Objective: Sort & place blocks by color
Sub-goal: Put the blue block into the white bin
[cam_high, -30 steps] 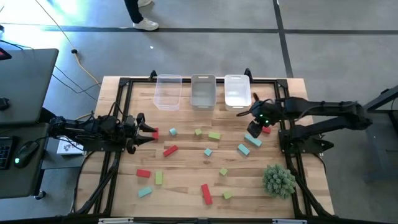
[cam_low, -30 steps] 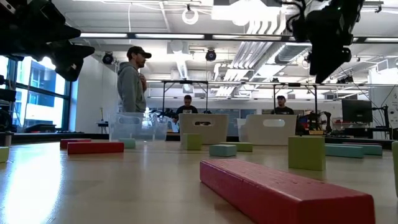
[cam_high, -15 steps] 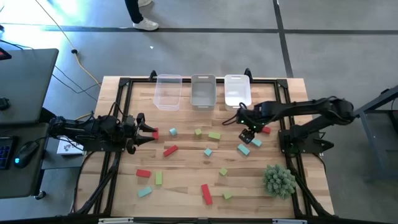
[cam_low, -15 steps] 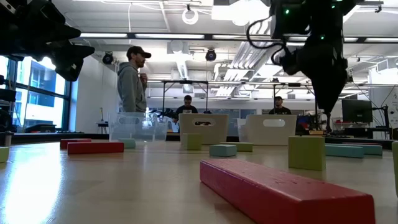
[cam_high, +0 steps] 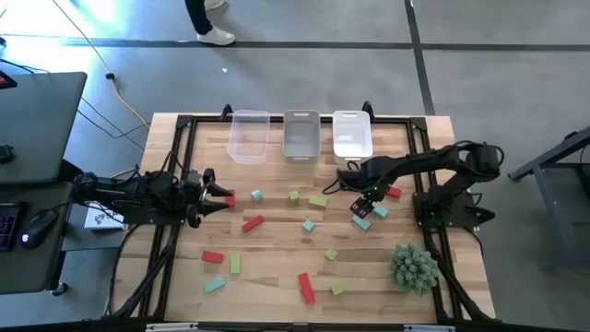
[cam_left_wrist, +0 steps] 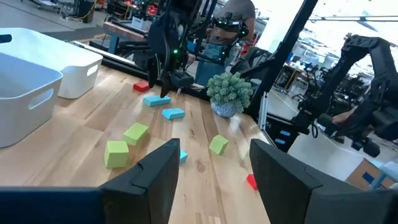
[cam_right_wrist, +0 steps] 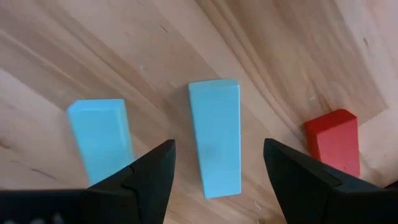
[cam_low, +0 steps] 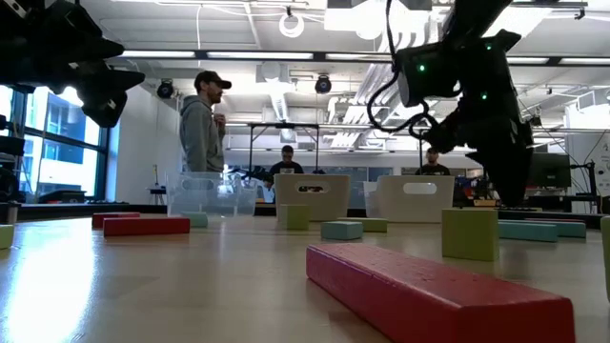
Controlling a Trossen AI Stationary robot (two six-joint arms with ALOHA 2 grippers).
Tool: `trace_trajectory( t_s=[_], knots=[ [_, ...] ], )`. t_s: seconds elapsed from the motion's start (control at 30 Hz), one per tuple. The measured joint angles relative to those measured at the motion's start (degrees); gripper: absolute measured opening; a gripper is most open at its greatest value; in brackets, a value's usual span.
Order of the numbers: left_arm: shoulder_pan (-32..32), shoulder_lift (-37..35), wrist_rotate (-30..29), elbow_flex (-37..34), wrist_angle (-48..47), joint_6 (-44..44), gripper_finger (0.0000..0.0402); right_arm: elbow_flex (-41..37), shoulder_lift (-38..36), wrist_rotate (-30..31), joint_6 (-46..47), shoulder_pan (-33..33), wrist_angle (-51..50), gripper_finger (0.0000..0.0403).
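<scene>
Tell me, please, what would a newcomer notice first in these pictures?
Probably the right gripper, open and poised directly over a teal block on the table's right side, with another teal block and a red block beside it. Next, the three bins lined along the far edge.

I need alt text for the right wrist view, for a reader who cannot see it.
The right gripper hangs open above a teal block on the wooden table, its dark fingers either side. A second teal block and a red block lie beside it.

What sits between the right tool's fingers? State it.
A teal bar lies on the table centred between the open right tool's fingers, untouched; the right wrist view shows it.
</scene>
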Motion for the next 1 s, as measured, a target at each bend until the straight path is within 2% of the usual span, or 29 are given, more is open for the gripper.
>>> trace_trajectory(
  t_s=[0.53,0.83,1.0],
  knots=[
    [0.00,0.00,0.00,0.01,0.17,-0.07,0.0186,-0.01,3.14,-0.83,-6.63,-0.16,3.05,0.0234],
    [0.00,0.00,0.00,0.01,0.17,-0.11,0.0186,-3.67,3.14,-0.48,-6.50,-1.57,5.25,0.0234],
    [0.00,0.00,0.00,0.00,0.21,-0.18,0.0186,-5.71,2.99,-3.11,-7.56,-1.60,8.27,0.0234]
  ],
)
